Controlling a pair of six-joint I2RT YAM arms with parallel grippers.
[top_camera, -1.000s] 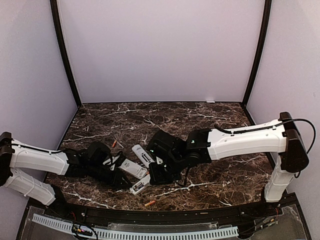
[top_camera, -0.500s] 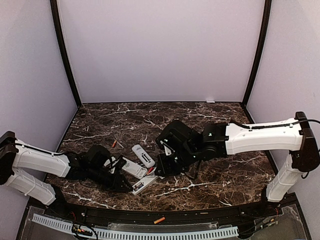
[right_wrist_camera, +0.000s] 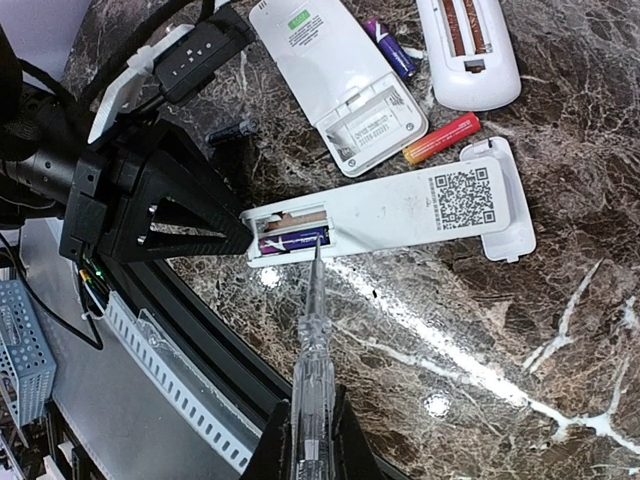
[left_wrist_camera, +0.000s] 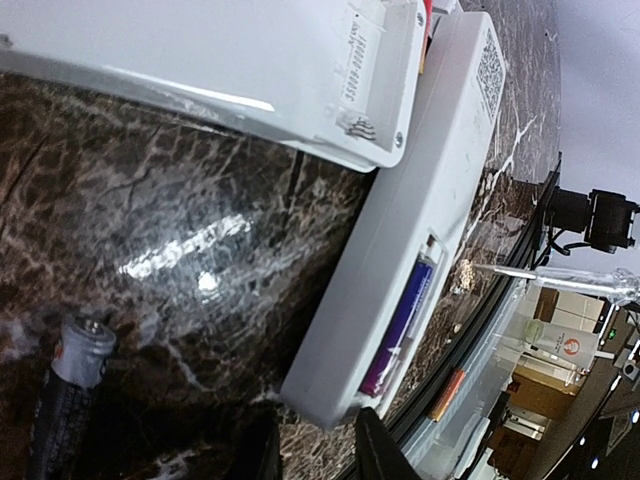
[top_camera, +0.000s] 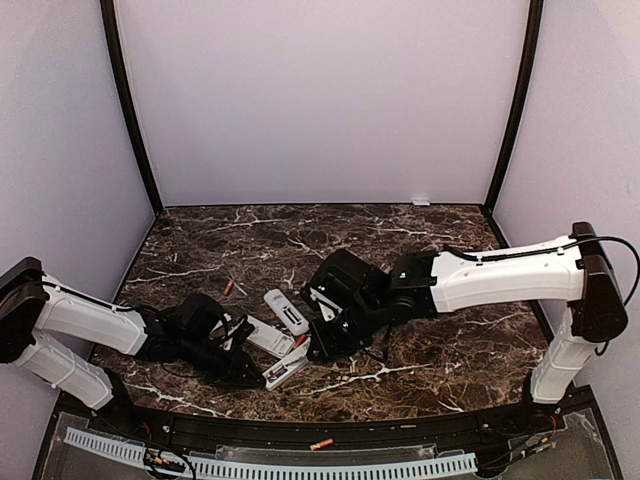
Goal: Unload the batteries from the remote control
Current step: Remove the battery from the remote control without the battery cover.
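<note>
Remotes (right_wrist_camera: 340,80), three white ones, cluster near the front edge of the tabletop (top_camera: 400,225), wide marble behind. One purple battery (right_wrist_camera: 293,241) sits in the open bay of the QR-coded remote (right_wrist_camera: 400,215). An orange battery (right_wrist_camera: 441,138) lies loose beside it, and a second orange battery (top_camera: 321,443) lies beyond the edge. Right fingers (right_wrist_camera: 272,458) clamp a clear tool (right_wrist_camera: 312,330), its tip at that bay. Left fingers (left_wrist_camera: 378,455) flank the remote's end; grip unclear.
</note>
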